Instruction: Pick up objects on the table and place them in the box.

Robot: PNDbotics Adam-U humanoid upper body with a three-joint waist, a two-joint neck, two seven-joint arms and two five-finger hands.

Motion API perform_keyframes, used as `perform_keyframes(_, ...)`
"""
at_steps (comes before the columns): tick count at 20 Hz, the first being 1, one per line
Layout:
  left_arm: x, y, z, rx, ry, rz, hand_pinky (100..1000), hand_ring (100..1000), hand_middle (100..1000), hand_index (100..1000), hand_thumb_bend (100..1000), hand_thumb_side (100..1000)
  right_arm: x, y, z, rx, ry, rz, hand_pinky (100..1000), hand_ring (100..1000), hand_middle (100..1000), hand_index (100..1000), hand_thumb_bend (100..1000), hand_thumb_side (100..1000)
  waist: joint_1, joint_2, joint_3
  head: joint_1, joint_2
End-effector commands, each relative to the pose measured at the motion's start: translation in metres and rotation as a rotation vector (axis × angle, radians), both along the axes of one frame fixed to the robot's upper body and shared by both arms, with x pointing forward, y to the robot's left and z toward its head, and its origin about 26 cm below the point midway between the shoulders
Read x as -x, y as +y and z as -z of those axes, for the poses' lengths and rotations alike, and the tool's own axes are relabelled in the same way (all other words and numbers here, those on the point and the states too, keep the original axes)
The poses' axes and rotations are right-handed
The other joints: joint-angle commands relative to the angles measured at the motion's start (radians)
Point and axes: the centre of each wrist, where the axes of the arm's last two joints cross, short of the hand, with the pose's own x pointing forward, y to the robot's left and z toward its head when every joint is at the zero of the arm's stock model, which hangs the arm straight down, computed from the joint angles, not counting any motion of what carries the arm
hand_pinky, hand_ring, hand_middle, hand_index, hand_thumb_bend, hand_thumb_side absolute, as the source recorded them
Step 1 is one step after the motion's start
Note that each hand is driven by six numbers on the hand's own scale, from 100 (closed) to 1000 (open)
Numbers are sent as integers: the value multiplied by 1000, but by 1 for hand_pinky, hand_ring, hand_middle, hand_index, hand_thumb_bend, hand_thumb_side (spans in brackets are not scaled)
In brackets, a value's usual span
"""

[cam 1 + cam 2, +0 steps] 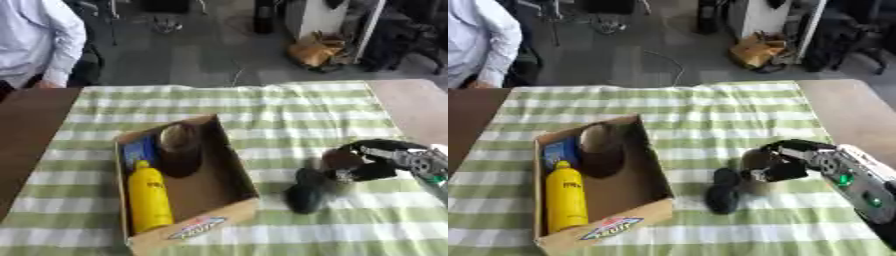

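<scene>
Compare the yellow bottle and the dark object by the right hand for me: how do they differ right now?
The yellow bottle lies inside the cardboard box; the dark object sits outside it on the checked cloth. The bottle is bright yellow and long; the dark object is blackish, shorter and rounded. The right hand is right at the dark object, while nothing touches the bottle. What the dark object is, I cannot tell.

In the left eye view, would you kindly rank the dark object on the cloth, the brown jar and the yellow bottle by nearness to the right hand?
1. Dark object, on the cloth just left of the right hand.
2. Brown jar, at the box's far end.
3. Yellow bottle, along the box's left wall.
</scene>
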Motion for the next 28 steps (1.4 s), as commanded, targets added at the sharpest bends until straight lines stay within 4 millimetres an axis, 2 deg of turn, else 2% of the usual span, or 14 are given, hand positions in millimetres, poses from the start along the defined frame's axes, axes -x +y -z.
perform_keyframes(1, 3, 1, -10, -4, -36, -4, 900, 970, 897, 1000, 100, 994, -3, -4, -8, 24, -27, 8, 586, 895, 957, 926, 483, 812, 0, -12, 1, -4, -7)
perform_keyframes(2, 3, 1, -10, -4, -36, -4, 900, 970, 897, 1000, 100, 993, -3, -4, -8, 31, -29, 7, 576, 891, 955, 919, 474, 806, 1, -12, 1, -4, -6)
perform_keyframes(3, 3, 1, -10, -4, -37, -5, 900, 969, 897, 1000, 100, 992, -2, -6, -9, 42, -38, 7, 540, 869, 936, 901, 429, 792, 0, -12, 0, -4, -6)
perform_keyframes(6, 3, 1, -10, -3, -38, -4, 900, 969, 897, 1000, 100, 991, 2, -9, -11, 72, -64, 6, 504, 823, 913, 884, 411, 775, -1, -11, -1, -5, -6)
perform_keyframes(7, 3, 1, -10, -3, -39, -4, 900, 969, 896, 1000, 100, 989, 3, -9, -13, 81, -72, 6, 468, 743, 870, 858, 381, 756, -2, -11, -1, -5, -6)
perform_keyframes(8, 3, 1, -11, -3, -39, -4, 900, 969, 896, 1000, 100, 989, 4, -9, -14, 89, -78, 6, 468, 743, 870, 858, 381, 756, -2, -11, -1, -5, -6)
perform_keyframes(9, 3, 1, -11, -3, -40, -4, 901, 969, 896, 1000, 100, 990, 5, -10, -16, 96, -86, 7, 449, 698, 827, 840, 353, 747, -3, -11, -1, -5, -6)
perform_keyframes(15, 3, 1, -10, 0, -35, -5, 900, 968, 896, 1000, 100, 988, 6, -8, -27, 109, -136, 16, 394, 631, 741, 795, 245, 720, -4, -11, -5, -6, -6)
perform_keyframes(18, 3, 1, -10, 0, -34, -6, 900, 968, 896, 1000, 100, 987, 6, -7, -31, 113, -156, 18, 368, 615, 730, 785, 238, 706, -3, -11, -7, -6, -5)
perform_keyframes(19, 3, 1, -10, 1, -34, -6, 900, 968, 896, 1000, 100, 986, 6, -6, -32, 114, -163, 17, 310, 586, 706, 768, 220, 694, -3, -11, -7, -7, -6)
perform_keyframes(28, 3, 1, -9, 1, -29, -5, 899, 967, 896, 1000, 100, 984, 6, -1, -46, 112, -259, 14, 238, 505, 577, 687, 151, 689, -3, -11, -11, -9, -5)
